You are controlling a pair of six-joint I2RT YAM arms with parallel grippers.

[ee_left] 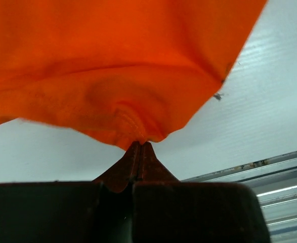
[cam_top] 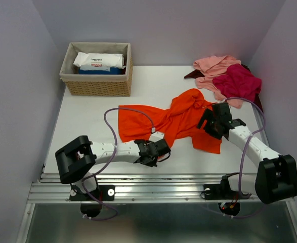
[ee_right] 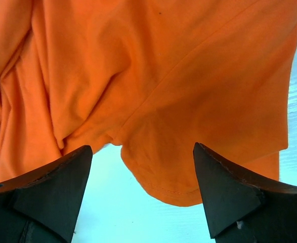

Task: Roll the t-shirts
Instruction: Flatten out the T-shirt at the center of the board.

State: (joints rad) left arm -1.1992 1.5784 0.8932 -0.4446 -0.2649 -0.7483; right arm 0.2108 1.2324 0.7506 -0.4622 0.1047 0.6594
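**A:** State of the left gripper (cam_top: 161, 148)?

**B:** Clamped on cloth. In the left wrist view the jaws are pressed together on a bunched bit of hem of the orange t-shirt (cam_top: 181, 119), and the fabric puckers right at the fingertips (ee_left: 133, 158). The pinch sits at the shirt's near edge, close to the metal rail (cam_top: 153, 185) along the front of the table (cam_top: 85, 119).

**A:** And the right gripper (cam_top: 209, 121)?

**B:** Jaws wide apart, holding nothing. In its wrist view the two fingers (ee_right: 54, 182) frame a curved stretch of the shirt's hem, with bare table between them. Can't tell whether the tips touch the cloth.

**A:** How does the orange shirt lie?

**B:** Across the middle of the table, unrolled. The left part is fairly flat. The right part is crumpled into folds, with the right gripper above them.

**A:** Other shirts?

**B:** Heaped in the far right corner. The pink t-shirt (cam_top: 211, 66) is at the back, the magenta t-shirt (cam_top: 238, 81) lies on it, and the maroon t-shirt (cam_top: 191, 74) shows at the edges underneath. The pink one is close to the orange shirt's far tip, and I can't tell if they touch.

**A:** Anything else on the table?

**B:** A wicker basket (cam_top: 96, 87) at far left, just clear of the orange shirt. Inside, a white packet (cam_top: 98, 61) sits on a blue one (cam_top: 100, 71).
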